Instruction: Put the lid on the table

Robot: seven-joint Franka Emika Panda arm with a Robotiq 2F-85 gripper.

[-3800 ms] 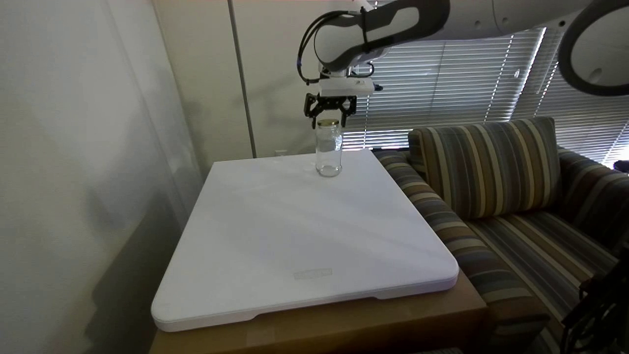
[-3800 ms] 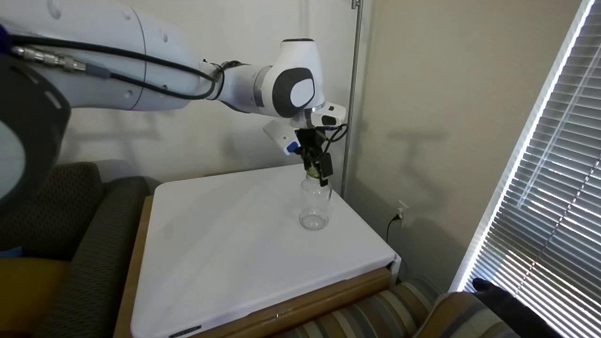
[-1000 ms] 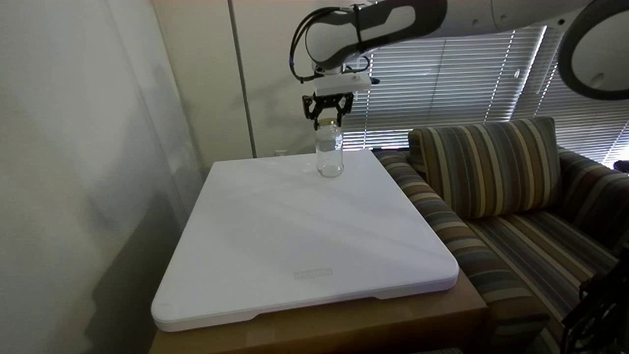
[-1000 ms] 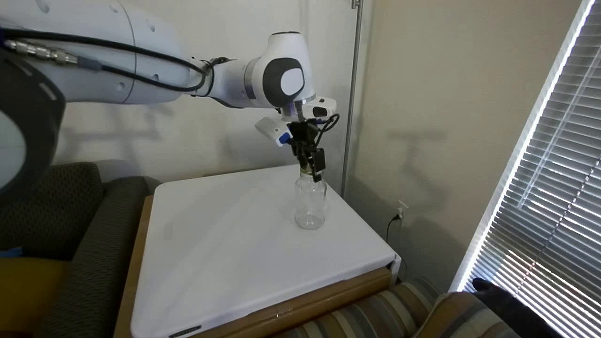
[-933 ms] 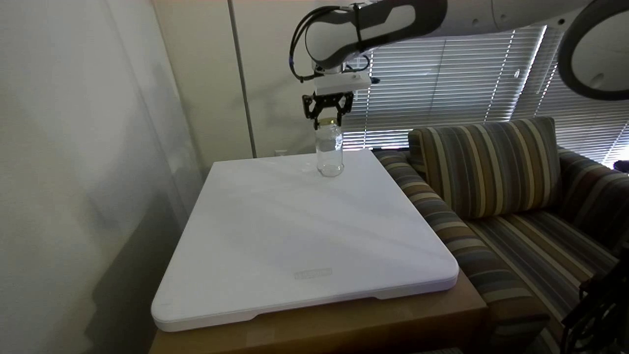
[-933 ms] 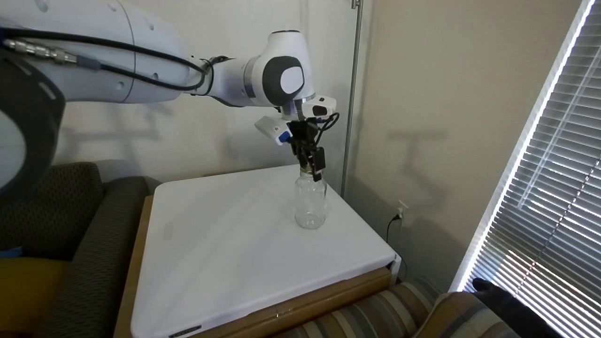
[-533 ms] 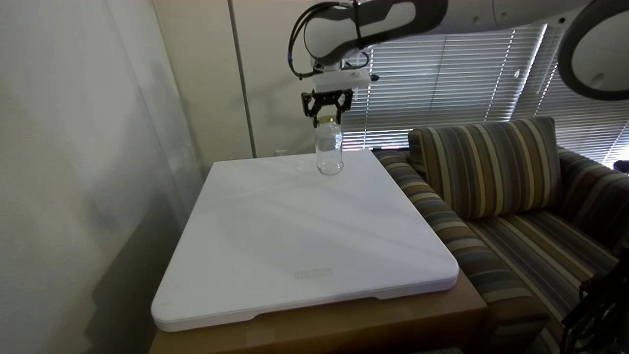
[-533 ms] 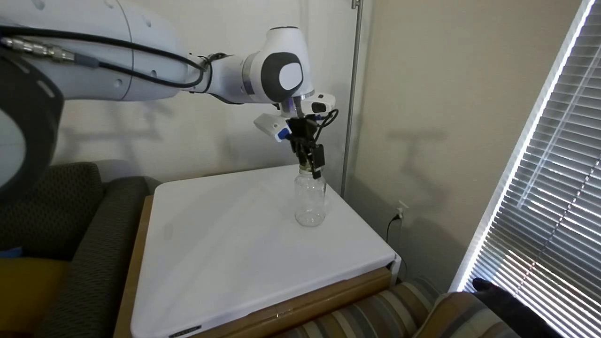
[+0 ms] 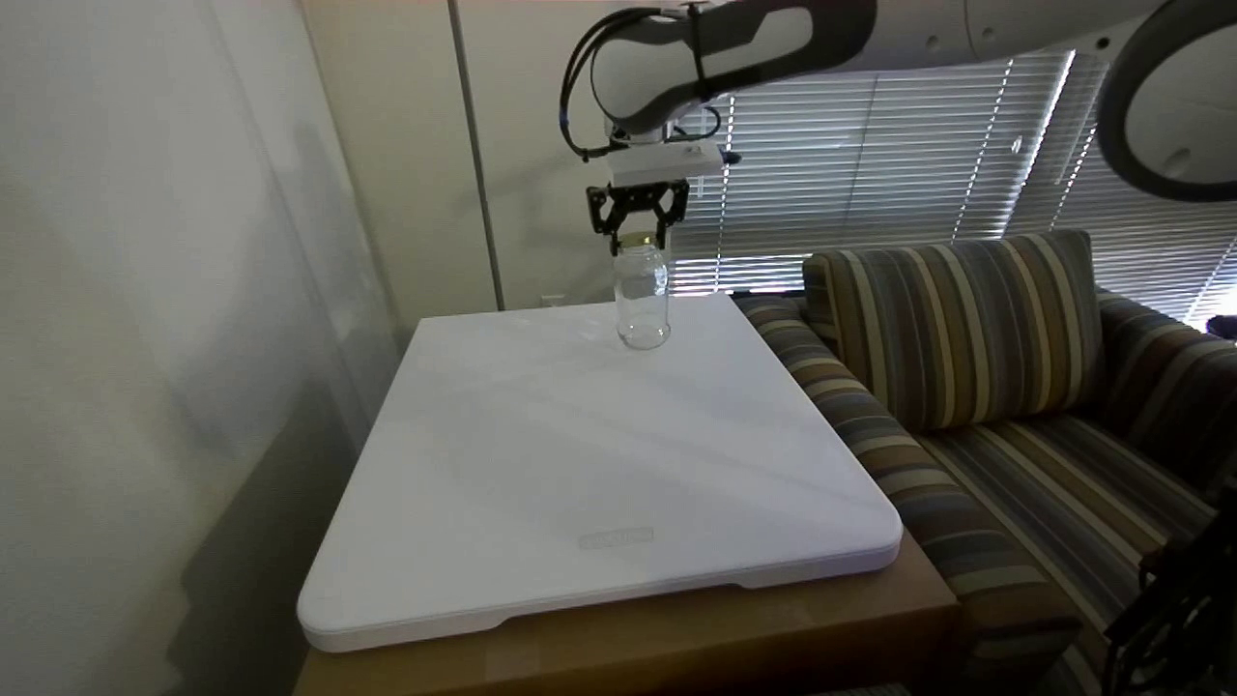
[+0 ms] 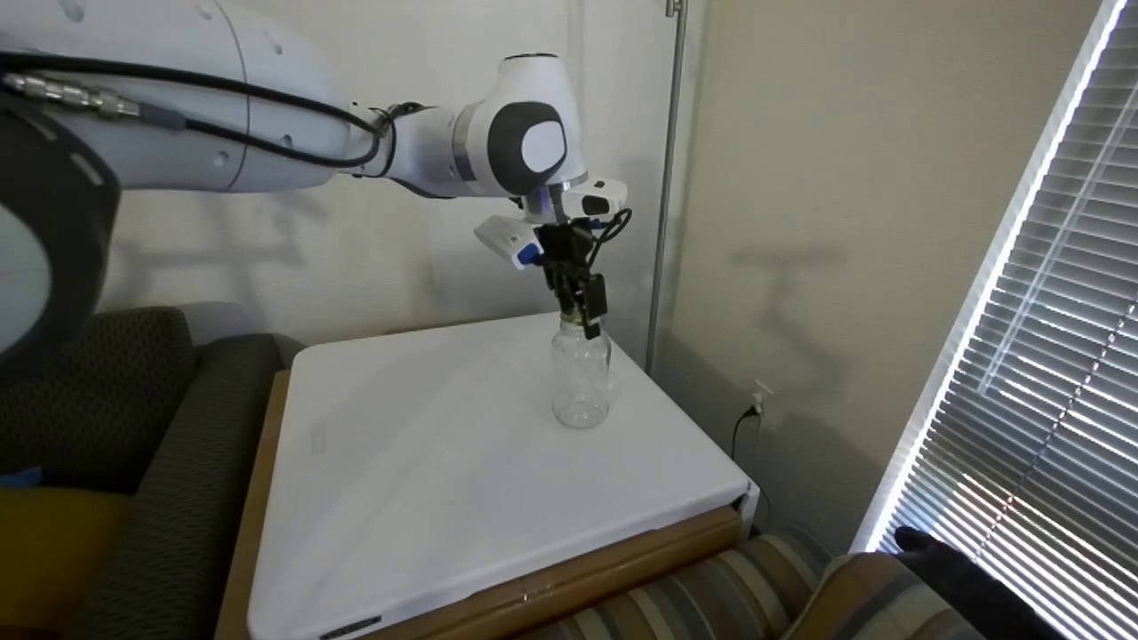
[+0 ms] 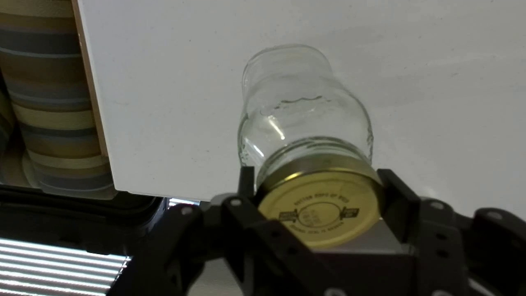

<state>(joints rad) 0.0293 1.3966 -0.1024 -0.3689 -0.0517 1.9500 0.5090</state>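
Robotiq gripper (image 11: 318,183) is narrowed onto the gold jar lid (image 11: 320,209), appearing to bear on its rim near 9 and 3 o'clock, wrist view. Lid should be light and stiff, thin metal by the look, slick-sided; may resist a straight pull if threaded. Best bite: opposite points on the rim band, clear of the glass. Clear glass jar (image 9: 643,300) beneath is likely fragile and easy to tip. Panda arm (image 10: 431,151) comes in from 10 o'clock, bends down, gripper aimed between 5 and 6. Lid sits on the jar's mouth, not yet on the white-topped table (image 9: 541,464); jar looks upright toward its 12:30 edge, can't tell if fully seated.
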